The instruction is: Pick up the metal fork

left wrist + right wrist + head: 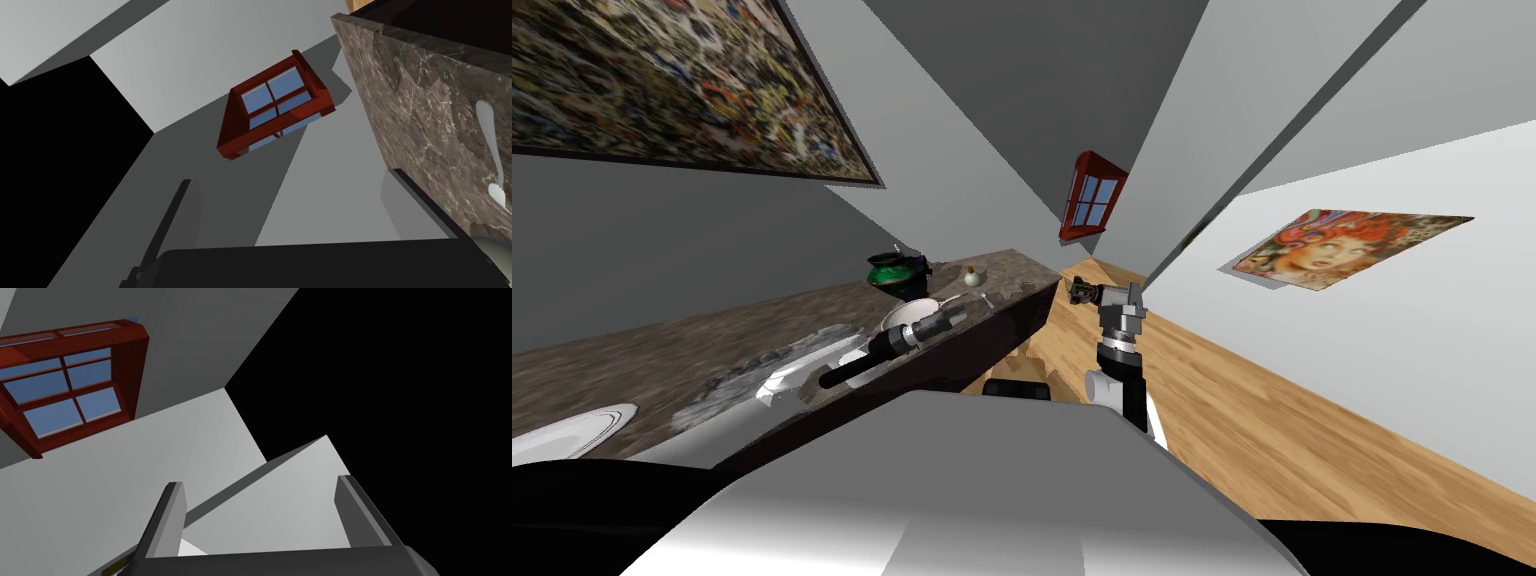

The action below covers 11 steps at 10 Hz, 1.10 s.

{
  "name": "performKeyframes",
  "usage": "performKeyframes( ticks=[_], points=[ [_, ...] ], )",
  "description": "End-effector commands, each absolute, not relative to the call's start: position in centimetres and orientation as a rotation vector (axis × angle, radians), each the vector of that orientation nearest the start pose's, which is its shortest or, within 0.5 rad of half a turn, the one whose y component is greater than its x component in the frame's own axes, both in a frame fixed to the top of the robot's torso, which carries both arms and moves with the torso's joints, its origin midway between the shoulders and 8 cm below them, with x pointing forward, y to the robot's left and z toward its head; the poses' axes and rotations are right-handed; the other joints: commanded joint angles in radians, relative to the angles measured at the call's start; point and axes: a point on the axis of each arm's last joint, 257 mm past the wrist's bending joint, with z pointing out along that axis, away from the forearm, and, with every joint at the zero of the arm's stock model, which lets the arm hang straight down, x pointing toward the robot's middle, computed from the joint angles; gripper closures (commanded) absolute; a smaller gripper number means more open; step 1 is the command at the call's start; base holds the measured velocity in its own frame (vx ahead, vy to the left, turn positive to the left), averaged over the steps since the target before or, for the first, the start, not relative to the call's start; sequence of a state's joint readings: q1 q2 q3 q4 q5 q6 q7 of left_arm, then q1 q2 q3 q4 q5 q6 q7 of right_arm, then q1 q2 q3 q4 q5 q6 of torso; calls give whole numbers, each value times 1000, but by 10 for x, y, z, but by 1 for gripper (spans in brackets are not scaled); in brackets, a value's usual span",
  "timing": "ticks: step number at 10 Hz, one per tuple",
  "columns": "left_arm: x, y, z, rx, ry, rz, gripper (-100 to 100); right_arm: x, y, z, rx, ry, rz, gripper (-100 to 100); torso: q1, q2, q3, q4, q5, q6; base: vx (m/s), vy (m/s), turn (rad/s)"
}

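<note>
Our left gripper (290,176) hangs wide open and empty over the counter (425,125), likely lining up on the fork (492,150) lying flat just beside it; our right gripper (259,480), also open, holds nothing.

Surface (662,360): mottled brown-grey stone with pale veining, polished look; its front edge is plain, dark and matt.
Fork (485,117): plain pale grey-white, smooth, with a faint sheen.
Pot (890,272), far along the surface: dark green, glossy like a glaze.
Plate (572,432), near left: white and smooth, with a soft shine.
Floor (1272,400), right: light wood boards with visible grain and a satin finish.
Window frame (1090,200): dark red, wood-like, slightly glossy.
Walls (1392,330): flat matt grey.
Right hand (258,482): smooth matt grey fingers (167,518) on a dark matt body.
</note>
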<state>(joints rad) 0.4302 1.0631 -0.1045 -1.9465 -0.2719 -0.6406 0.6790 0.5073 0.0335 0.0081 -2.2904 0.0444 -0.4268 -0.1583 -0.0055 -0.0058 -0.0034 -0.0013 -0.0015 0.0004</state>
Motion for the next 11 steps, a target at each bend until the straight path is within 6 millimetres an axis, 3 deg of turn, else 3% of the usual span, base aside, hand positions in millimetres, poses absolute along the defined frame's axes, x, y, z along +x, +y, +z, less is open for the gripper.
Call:
performKeyframes(
  ticks=[1,2,3,5,6,7,8,9,10,11],
  points=[
    [349,251,-171,-323,1889,-1440,-100,354,-278,13,776,609,1407,0,0,0,0,0,0,0,105,-89,-39],
    [348,254,-172,-302,1916,-1421,-100,354,-278,13,776,609,1407,0,0,-1,-1,0,0,0,91,-81,-11],
    [343,270,-192,-356,1975,-1386,-100,354,-278,13,776,609,1407,0,0,-1,-1,0,0,0,107,-110,-46],
    [343,273,-192,-334,2003,-1365,-100,354,-278,13,776,609,1407,0,0,-1,-1,0,0,0,69,-58,-2],
    [336,292,-211,-383,2069,-1318,-100,354,-278,13,776,609,1407,0,3,2,1,0,1,0,82,-62,-63],
    [335,295,-211,-369,2086,-1304,-100,354,-278,13,776,609,1407,0,2,0,0,0,1,0,95,-70,-19],
    [327,315,-229,-422,2150,-1253,-100,354,-278,13,776,609,1407,0,1,0,0,0,0,0,138,-86,-52],
    [327,317,-229,-407,2167,-1238,-100,354,-278,13,776,609,1407,0,0,-3,-2,-1,0,0,107,-75,-23],
    [317,338,-246,-461,2228,-1182,-100,354,-278,13,776,609,1407,0,1,-2,-1,-1,0,0,115,-118,-72],
    [317,341,-245,-446,2244,-1167,-100,354,-278,13,776,609,1407,0,-2,-2,-1,-1,0,0,96,-95,-28]
  ],
)
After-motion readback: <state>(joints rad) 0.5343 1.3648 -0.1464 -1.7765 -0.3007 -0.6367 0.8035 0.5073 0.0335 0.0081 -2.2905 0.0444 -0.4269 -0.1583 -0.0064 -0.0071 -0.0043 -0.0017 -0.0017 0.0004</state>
